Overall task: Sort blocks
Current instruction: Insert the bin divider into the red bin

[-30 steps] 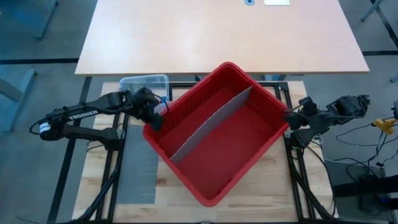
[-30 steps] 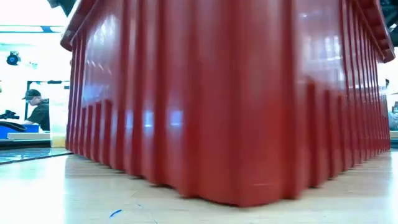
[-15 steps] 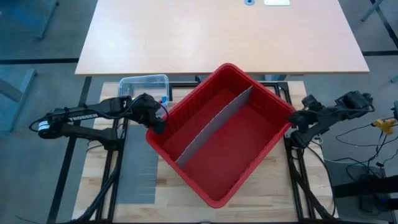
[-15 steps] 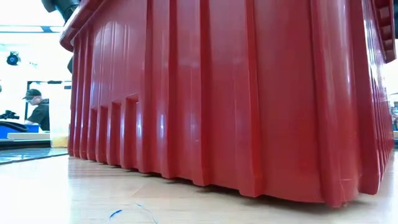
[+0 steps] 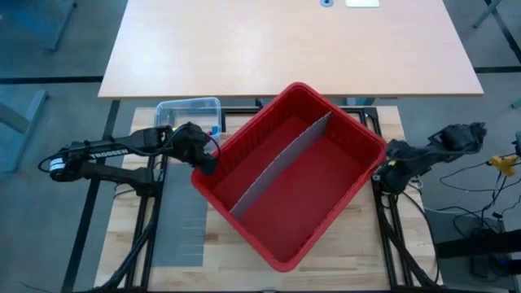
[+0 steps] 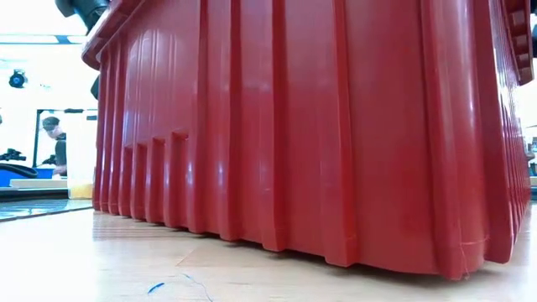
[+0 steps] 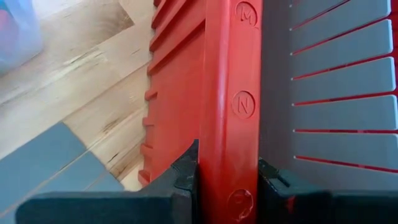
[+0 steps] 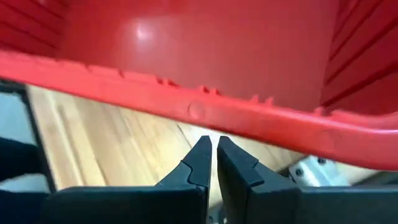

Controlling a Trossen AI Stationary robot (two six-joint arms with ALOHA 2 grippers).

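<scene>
High view: red bin point(image 5: 342, 191) with grey divider point(image 5: 281, 167), no contents visible.

Pale desk point(image 5: 285, 45), grey floor point(image 5: 49, 49)

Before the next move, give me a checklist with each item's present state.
1. Left gripper clamped on the rim of the red plastic bin: ok.
2. Right gripper holding the bin: not ok, fingers shut on nothing, just short of the rim.
3. Grey divider panel standing inside the bin: ok.
4. Blocks in the bin: not ok, none visible.
5. Small clear plastic tub apart from the bin: ok.
</scene>
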